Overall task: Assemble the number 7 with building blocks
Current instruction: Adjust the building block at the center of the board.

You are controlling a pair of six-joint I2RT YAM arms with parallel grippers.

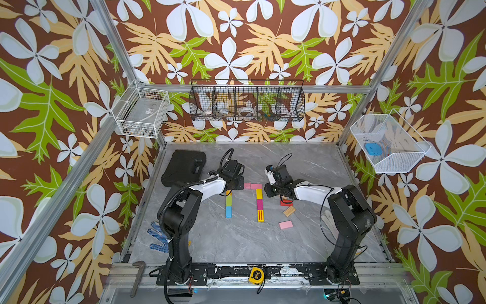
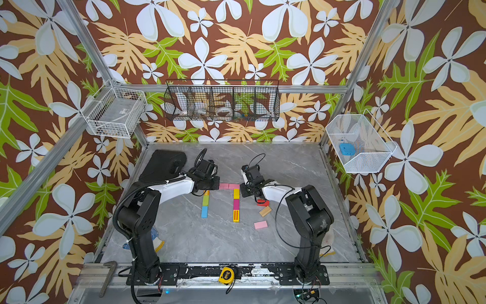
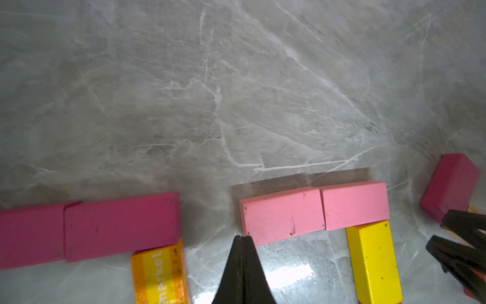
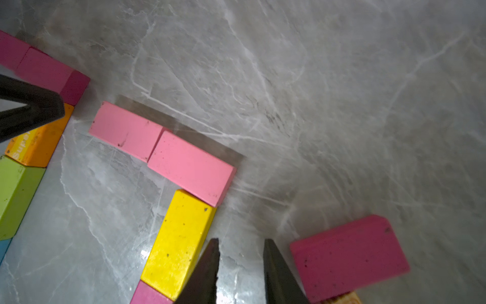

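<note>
L tool point(image 3: 243, 239) tips pressed together beside pink block point(image 3: 282, 215); R tool point(image 4: 240, 246) slightly apart (empty)

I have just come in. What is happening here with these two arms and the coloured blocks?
Two arms are at work on the grey table. Two pink blocks form a bar over a column that begins with a yellow block, like a 7. The left gripper, shut and empty, has its tip at the bar's free end. The right gripper, slightly open, holds nothing, between the yellow block and a loose magenta block.
</note>
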